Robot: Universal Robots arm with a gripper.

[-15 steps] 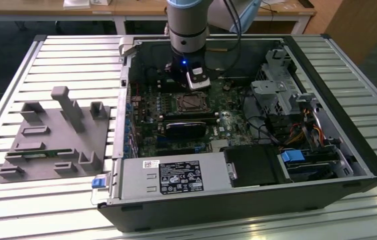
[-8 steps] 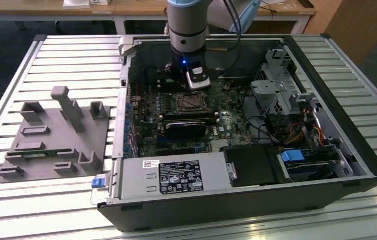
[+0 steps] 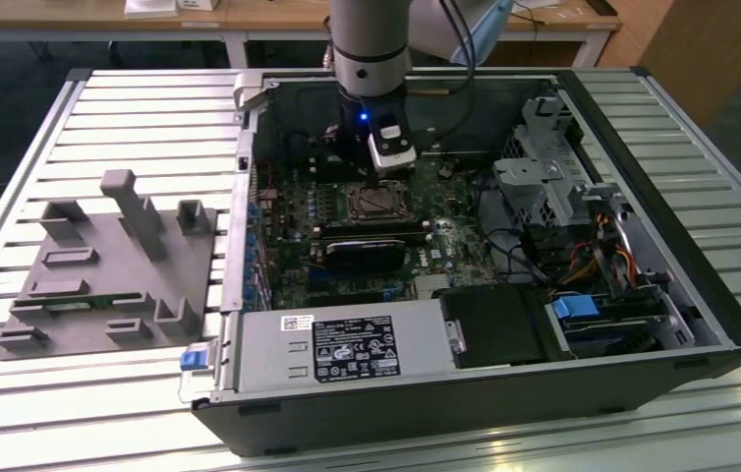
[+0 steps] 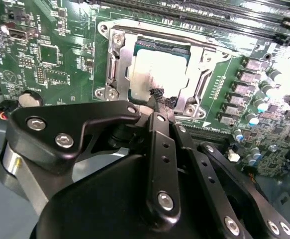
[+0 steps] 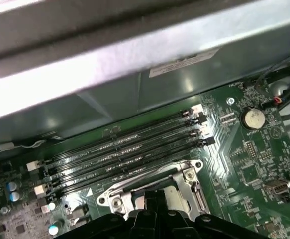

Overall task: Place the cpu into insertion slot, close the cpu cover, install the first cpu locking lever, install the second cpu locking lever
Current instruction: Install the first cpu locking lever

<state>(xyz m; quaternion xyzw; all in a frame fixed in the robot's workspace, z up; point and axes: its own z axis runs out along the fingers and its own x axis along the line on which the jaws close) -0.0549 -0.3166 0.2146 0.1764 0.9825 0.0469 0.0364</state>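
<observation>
While the slatted metal surface [image 3: 108,118] takes up most of the exterior view, an open computer case [image 3: 502,393] lies across its middle and right, with a grey fixture block [image 3: 108,265] at the exterior view's left. Inside the case the green motherboard [image 3: 292,211] fills the centre of the frame, and the robot arm [image 3: 368,49] comes down from the top centre onto it. In the second wrist view the black end effector [image 4: 158,97] fills the lower half of the frame, its fingertips [image 4: 157,93] drawn together at the near edge of the cpu [image 4: 159,69]; they pinch nothing. The cpu sits in the insertion slot [image 4: 149,47], upper centre of that frame, framed by the cpu cover [image 4: 117,64], which lies down flat around it. In the first wrist view the long memory slots [image 5: 125,149] run across mid-frame above the cover, and a coin cell [image 5: 253,118] sits at right.
</observation>
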